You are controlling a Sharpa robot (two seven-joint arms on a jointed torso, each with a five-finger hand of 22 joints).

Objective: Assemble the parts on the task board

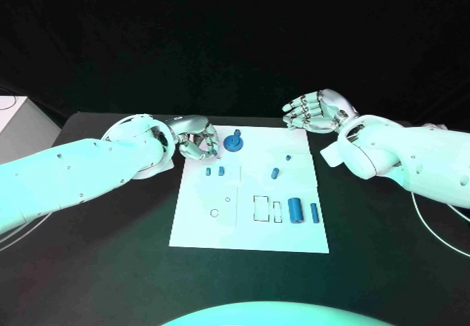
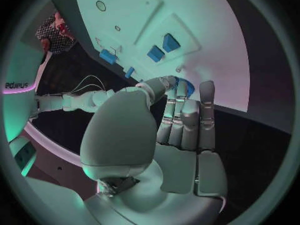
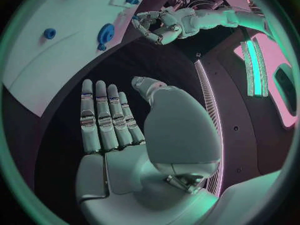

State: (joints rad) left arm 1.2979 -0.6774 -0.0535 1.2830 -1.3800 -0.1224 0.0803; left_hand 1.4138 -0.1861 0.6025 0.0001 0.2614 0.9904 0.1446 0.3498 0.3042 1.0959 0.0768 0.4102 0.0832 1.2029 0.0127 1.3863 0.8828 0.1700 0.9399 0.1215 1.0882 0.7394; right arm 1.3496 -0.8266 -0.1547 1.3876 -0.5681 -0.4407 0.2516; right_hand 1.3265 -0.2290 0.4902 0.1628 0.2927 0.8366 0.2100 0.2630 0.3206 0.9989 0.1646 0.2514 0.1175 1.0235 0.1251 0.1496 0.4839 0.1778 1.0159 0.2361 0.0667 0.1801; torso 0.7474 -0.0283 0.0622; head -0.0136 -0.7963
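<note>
Left hand (image 1: 199, 144) at the board (image 1: 250, 234) edge beside the gear (image 1: 233, 142), fingers curled, likely holding something blue; right hand (image 1: 315, 111) off-board, part open, empty.

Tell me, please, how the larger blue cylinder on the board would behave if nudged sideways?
The larger blue cylinder lies on its side on the flat white task board, so it would probably roll. It looks rigid and smooth, perhaps slippery. A thinner blue rod beside it might stop it.

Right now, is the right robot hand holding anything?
No: the right robot hand is part open, fingers side by side and gently curled, over black table beside the white task board.
</note>
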